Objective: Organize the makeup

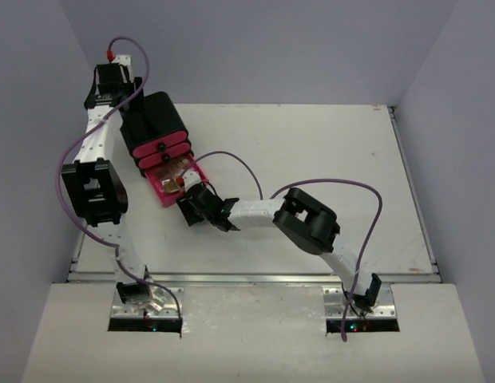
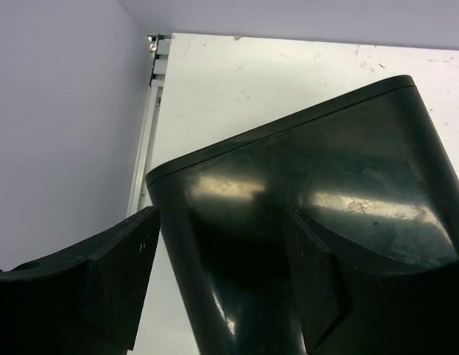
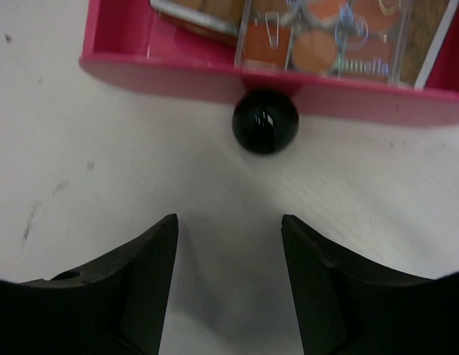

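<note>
Just beyond the right tool (image 3: pixel 229 222), its jaws apart and empty, palettes (image 3: pixel 318 48) lie in the pink drawer (image 3: pixel 163 74).

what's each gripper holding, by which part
Right gripper holds nothing: open, short of the black knob on the pink drawer. Left gripper is against the black box; a grip cannot be told.

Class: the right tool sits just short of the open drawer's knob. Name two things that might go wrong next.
1. The knob is small and round; the right tool may slip off it.
2. A hard push on the drawer might shift the box or jolt the palettes.
</note>
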